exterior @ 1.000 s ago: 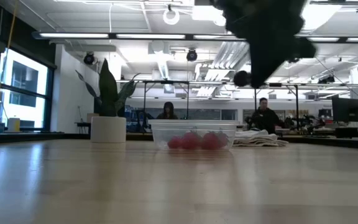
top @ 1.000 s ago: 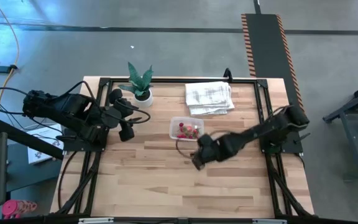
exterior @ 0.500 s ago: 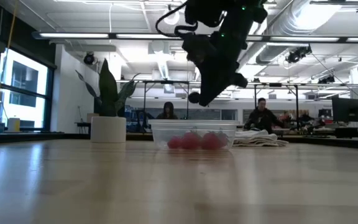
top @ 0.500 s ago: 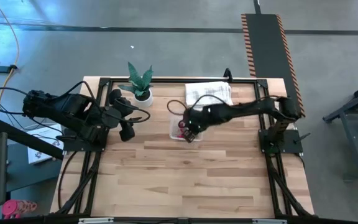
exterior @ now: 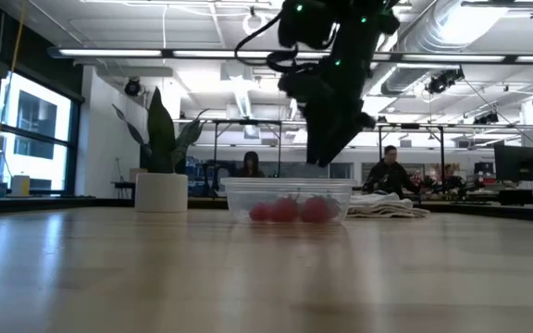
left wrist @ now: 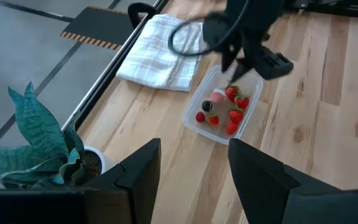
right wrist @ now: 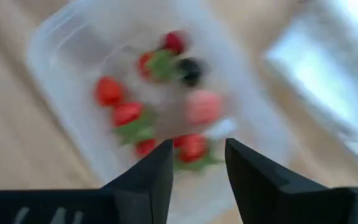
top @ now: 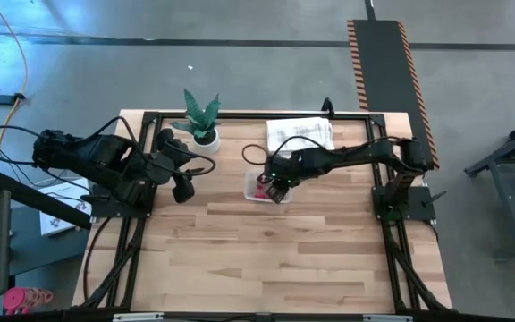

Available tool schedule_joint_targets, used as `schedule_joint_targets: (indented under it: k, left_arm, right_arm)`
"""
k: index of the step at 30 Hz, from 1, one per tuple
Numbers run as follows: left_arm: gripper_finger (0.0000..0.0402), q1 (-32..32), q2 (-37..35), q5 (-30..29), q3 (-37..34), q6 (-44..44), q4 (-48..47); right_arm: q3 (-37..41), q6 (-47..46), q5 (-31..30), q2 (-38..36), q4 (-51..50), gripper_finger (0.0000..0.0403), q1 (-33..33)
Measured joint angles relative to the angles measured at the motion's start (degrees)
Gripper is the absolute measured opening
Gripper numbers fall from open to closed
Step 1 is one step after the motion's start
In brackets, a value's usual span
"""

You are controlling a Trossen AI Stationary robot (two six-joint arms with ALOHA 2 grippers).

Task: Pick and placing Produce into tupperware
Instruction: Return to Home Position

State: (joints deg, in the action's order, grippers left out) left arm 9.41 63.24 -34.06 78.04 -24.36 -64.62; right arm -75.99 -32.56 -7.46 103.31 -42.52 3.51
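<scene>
The clear tupperware (left wrist: 222, 106) stands on the table's middle, toward the far edge. It holds the produce: several red pieces (left wrist: 232, 113), a pink one (right wrist: 204, 107) and a dark round one (right wrist: 189, 70). My right gripper (right wrist: 197, 168) hangs open just above the tupperware (top: 250, 183), pointing steeply down, with nothing between its fingers. In the low view its fingertips (exterior: 327, 159) stand clear above the rim (exterior: 290, 185). My left gripper (left wrist: 194, 168) waits open over the table's left part (top: 181, 190), away from the tupperware.
A potted plant (top: 202, 121) stands at the far left. A white folded towel (top: 300, 139) lies at the far edge, just right of the tupperware. Black frame rails (top: 378, 161) run along the table's sides. Bare wood fills the near half.
My right gripper has swung from the table's middle toward the far edge and come over the tupperware, rolling as it went. The dark round piece that showed at its fingertips half a second ago is gone from there; the gripper has let go.
</scene>
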Motion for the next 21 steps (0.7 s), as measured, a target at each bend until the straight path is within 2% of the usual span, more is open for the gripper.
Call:
schedule_joint_targets:
  k: [3, 9, 15, 21]
  left_arm:
    - [0.0179, 0.00, 0.00, 0.00, 0.00, -0.10, -0.13]
    - [0.0179, -0.02, 0.00, 0.00, 0.00, -0.06, -0.10]
    - [0.0179, -0.01, 0.00, 0.01, 0.00, -0.04, -0.17]
    - [0.0179, 0.00, 0.00, 0.54, 0.00, -0.02, -0.33]
  right_arm:
    - [-0.09, -3.95, -6.18, -2.84, -5.17, 0.0138, -1.36]
    - [0.02, -10.12, -7.91, -3.07, -20.46, 0.0103, -3.83]
    - [-0.02, -9.19, -8.66, -0.95, -17.00, 0.0015, -4.56]
    - [0.00, -7.66, -8.20, 1.70, -17.91, 0.0005, -3.66]
